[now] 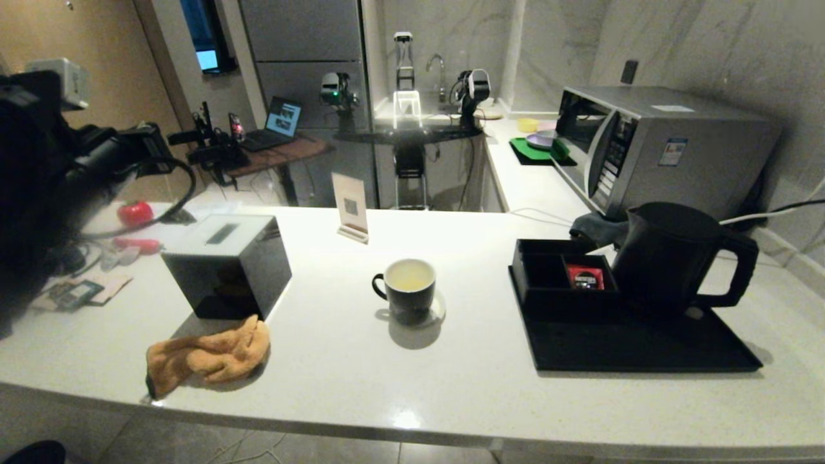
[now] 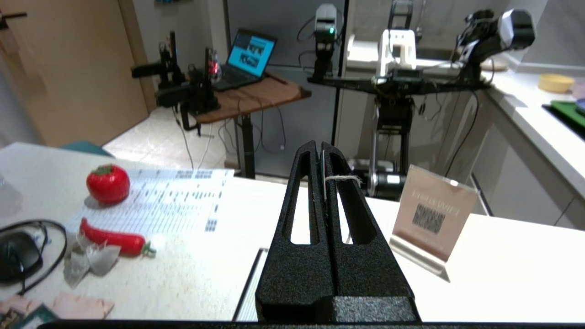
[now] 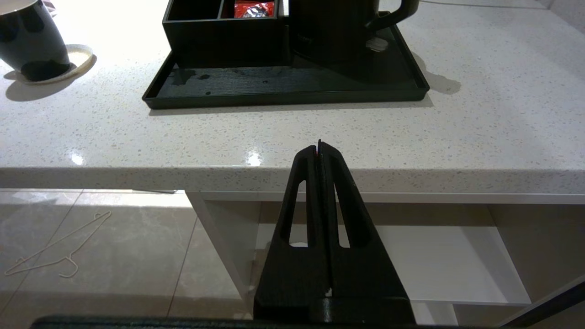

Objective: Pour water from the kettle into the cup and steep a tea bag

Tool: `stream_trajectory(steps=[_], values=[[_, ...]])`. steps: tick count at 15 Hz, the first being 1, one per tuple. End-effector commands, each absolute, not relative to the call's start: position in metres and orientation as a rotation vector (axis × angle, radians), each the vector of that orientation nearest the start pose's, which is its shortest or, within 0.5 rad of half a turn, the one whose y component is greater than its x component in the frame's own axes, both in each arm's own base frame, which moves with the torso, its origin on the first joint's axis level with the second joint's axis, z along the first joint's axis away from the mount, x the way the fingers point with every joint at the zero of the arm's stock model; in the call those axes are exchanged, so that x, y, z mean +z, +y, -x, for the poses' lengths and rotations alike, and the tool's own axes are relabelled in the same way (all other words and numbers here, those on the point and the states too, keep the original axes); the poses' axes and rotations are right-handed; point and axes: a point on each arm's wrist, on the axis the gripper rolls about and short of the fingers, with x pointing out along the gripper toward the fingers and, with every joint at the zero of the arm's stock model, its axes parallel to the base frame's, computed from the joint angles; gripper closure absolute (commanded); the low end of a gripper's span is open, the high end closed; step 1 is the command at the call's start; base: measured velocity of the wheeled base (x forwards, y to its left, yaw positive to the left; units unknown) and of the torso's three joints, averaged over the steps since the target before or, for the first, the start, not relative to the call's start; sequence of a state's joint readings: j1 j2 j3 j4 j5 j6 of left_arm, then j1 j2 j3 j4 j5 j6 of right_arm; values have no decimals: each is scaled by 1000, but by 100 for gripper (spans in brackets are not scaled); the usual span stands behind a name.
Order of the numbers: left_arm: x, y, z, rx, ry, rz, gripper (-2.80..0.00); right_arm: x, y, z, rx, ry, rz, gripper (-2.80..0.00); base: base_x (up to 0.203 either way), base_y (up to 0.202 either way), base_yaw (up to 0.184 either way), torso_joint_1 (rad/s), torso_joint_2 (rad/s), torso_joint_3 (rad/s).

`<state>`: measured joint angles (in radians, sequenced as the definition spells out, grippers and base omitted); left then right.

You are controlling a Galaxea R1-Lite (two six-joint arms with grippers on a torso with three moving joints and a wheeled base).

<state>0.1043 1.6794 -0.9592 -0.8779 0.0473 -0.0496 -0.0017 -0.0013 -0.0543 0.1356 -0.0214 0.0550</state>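
A white counter (image 1: pixel 490 361) runs the width of the kitchen, its front edge curving toward the camera. The cup (image 1: pixel 406 289) stands on a small coaster near the middle, handle toward the robot's left, with pale yellowish water (image 1: pixel 408 275) inside and bare counter on every side of it. To the right, the kettle (image 1: pixel 677 258) sits at the back right of a black tray (image 1: pixel 631 348), handle pointing right, just beside a compartment box (image 1: pixel 554 274) holding a red packet (image 1: pixel 585 277). The tray's front half lies bare, and its near rim stops short of the counter's edge. A microwave (image 1: pixel 657 148) stands behind the kettle.

The left gripper (image 2: pixel 322 153) hangs raised over the counter's far left, beyond a dark cube box (image 1: pixel 225 264) from the cup, jaws closed on a thin pale string (image 2: pixel 340 178) wound across one finger, with a sliver of white card pinched between the tips. The tea bag itself is hidden below the gripper. A small sign stand (image 2: pixel 434 219) rises just ahead of it; a red tomato (image 2: pixel 108 183), a red chilli (image 2: pixel 112 237) and a printed sheet lie off to the side.

The right gripper (image 3: pixel 318 148) is parked in front of the counter's edge, a little above counter height, jaws pressed together and empty.

An orange cloth (image 1: pixel 209 354) is bunched near the front edge, touching the cube box.
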Motion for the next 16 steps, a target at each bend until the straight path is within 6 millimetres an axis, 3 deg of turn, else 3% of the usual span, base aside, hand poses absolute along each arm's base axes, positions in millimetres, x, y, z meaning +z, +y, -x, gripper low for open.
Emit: stream_trajectory(steps=[1,11,16], values=[[253,34,-313,148,-154,46,0,77,0,28,-25,81,-54,0,0,0,0,0,0,0],[236,33,-310,146,-97,46,0,76,0,27,-25,82,-54,0,0,0,0,0,0,0],[227,34,-319,147,-72,47,0,76,0,27,-25,82,-54,0,0,0,0,0,0,0]])
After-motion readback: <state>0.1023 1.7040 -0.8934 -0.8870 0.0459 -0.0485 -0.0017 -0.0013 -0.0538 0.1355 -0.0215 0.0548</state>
